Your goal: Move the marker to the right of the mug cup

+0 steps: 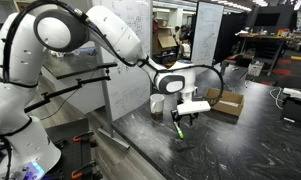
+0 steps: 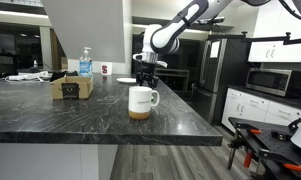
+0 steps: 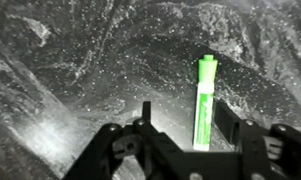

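The bright green marker [image 3: 205,100] is between my gripper's two fingers [image 3: 188,125], closer to one finger, with a clear gap to the other. The gripper is open. In an exterior view the marker [image 1: 179,127] shows just under the gripper [image 1: 182,115], slanted, its lower end at the dark marble counter. The small white mug cup [image 1: 157,103] stands right beside the gripper. In an exterior view the mug [image 2: 142,100] stands in front of the gripper [image 2: 143,76] and hides the marker.
A brown cardboard box [image 2: 72,87] sits further along the counter, also seen in an exterior view [image 1: 228,104]. A blue-liquid pump bottle [image 2: 85,62] stands behind it. The counter edge [image 2: 190,140] runs close to the mug.
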`<state>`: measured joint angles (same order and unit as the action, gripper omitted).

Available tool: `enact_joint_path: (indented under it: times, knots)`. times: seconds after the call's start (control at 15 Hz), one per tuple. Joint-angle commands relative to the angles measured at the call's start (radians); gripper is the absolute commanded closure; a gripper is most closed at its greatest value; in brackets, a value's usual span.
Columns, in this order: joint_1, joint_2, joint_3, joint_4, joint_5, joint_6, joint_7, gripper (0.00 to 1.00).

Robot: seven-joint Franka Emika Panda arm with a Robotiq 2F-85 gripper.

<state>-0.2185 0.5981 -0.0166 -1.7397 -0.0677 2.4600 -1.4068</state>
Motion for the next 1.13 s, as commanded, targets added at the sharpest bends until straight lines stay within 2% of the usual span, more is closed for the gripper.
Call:
enact_joint_path:
  times: [0.0, 0.4, 0.6, 1.07]
  knots:
    - [0.006, -0.125, -0.009, -0.122, -0.029, -0.034, 0.089, 0.01]
    - [0.035, -0.431, -0.018, -0.377, -0.055, -0.098, 0.213, 0.0]
    - [0.053, -0.565, -0.016, -0.46, -0.034, -0.18, 0.215, 0.0]
    - [0.116, -0.764, -0.045, -0.582, 0.01, -0.18, 0.131, 0.0]
